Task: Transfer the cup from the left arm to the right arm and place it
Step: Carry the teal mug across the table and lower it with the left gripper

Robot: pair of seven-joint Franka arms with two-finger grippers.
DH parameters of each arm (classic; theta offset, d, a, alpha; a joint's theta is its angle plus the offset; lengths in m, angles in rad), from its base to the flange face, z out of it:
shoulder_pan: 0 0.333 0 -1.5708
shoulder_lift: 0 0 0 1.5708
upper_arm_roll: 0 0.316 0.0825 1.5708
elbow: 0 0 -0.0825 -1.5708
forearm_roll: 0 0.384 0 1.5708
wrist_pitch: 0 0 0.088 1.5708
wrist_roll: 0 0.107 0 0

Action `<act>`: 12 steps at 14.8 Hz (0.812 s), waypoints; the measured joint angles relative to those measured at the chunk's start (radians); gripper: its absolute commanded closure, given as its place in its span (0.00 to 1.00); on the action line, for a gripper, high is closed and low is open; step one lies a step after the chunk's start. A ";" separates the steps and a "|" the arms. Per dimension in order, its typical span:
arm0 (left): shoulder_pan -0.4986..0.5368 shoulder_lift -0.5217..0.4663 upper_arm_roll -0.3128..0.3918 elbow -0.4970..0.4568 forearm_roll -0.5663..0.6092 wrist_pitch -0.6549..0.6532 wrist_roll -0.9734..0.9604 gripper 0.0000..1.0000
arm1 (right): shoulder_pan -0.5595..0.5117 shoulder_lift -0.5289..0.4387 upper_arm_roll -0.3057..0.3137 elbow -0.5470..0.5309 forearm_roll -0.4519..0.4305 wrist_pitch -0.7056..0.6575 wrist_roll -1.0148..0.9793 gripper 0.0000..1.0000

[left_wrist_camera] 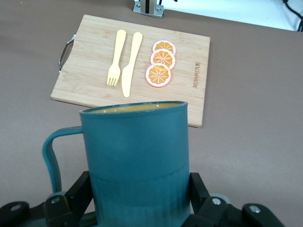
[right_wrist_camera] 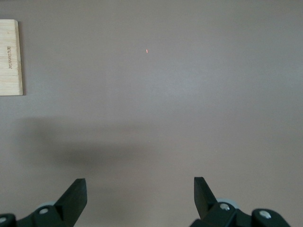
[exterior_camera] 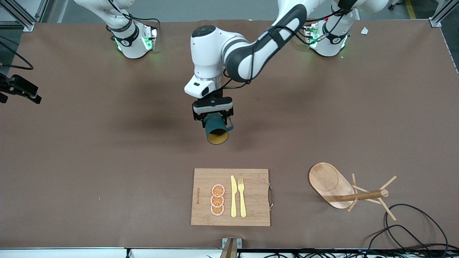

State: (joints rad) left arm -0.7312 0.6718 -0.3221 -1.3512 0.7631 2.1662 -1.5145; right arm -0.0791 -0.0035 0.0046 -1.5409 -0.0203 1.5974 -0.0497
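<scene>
The cup is a dark teal mug with a mustard-yellow inside. It hangs tipped on its side over the bare middle of the table, mouth toward the front camera and loop handle toward the left arm's end. My left gripper is shut on its lower body. In the left wrist view the cup fills the space between the black fingers, with the handle sticking out to one side. My right gripper is open over bare brown table with nothing between its fingers; it is at the far left edge of the front view.
A wooden cutting board lies nearer the front camera than the cup and carries a yellow knife, a fork and three orange slices. A wooden mug rack lies toward the left arm's end, with black cables beside it.
</scene>
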 measured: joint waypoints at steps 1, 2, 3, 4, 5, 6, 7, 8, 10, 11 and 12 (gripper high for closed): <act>-0.018 0.009 0.000 0.000 0.034 0.000 -0.040 0.30 | 0.000 0.000 0.000 0.000 0.000 0.000 0.000 0.00; -0.035 0.018 0.000 -0.001 0.067 0.001 -0.079 0.30 | 0.000 0.000 0.000 0.000 0.000 0.000 0.000 0.00; -0.052 0.027 0.000 -0.001 0.102 0.001 -0.120 0.30 | 0.000 0.000 0.000 0.000 0.000 0.000 0.000 0.00; -0.065 0.039 0.001 -0.002 0.141 0.001 -0.156 0.30 | 0.000 0.000 0.000 0.000 0.000 0.000 0.000 0.00; -0.078 0.053 0.001 -0.003 0.189 0.001 -0.193 0.30 | 0.000 0.000 0.000 0.000 0.000 0.000 0.000 0.00; -0.088 0.068 0.001 -0.004 0.239 0.001 -0.228 0.30 | 0.000 0.000 0.000 -0.001 0.000 0.000 0.000 0.00; -0.098 0.084 0.001 -0.004 0.289 0.002 -0.259 0.30 | 0.000 0.000 0.000 -0.001 0.000 0.000 0.000 0.00; -0.108 0.098 0.001 -0.005 0.341 0.005 -0.279 0.30 | 0.000 0.000 0.000 -0.001 0.000 0.000 0.000 0.00; -0.137 0.121 0.001 -0.005 0.432 0.009 -0.317 0.30 | 0.000 0.000 0.000 -0.001 0.000 0.001 0.000 0.00; -0.154 0.129 0.001 -0.005 0.474 0.009 -0.345 0.30 | 0.000 0.000 0.000 -0.002 0.000 0.001 0.000 0.00; -0.170 0.137 0.002 -0.005 0.515 0.008 -0.382 0.30 | 0.000 0.000 0.000 -0.002 0.000 0.001 0.000 0.00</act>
State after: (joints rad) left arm -0.9008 0.8093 -0.3205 -1.3566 1.2780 2.1747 -1.8963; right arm -0.0793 -0.0031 0.0045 -1.5432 -0.0203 1.5981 -0.0497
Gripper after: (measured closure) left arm 0.137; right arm 0.000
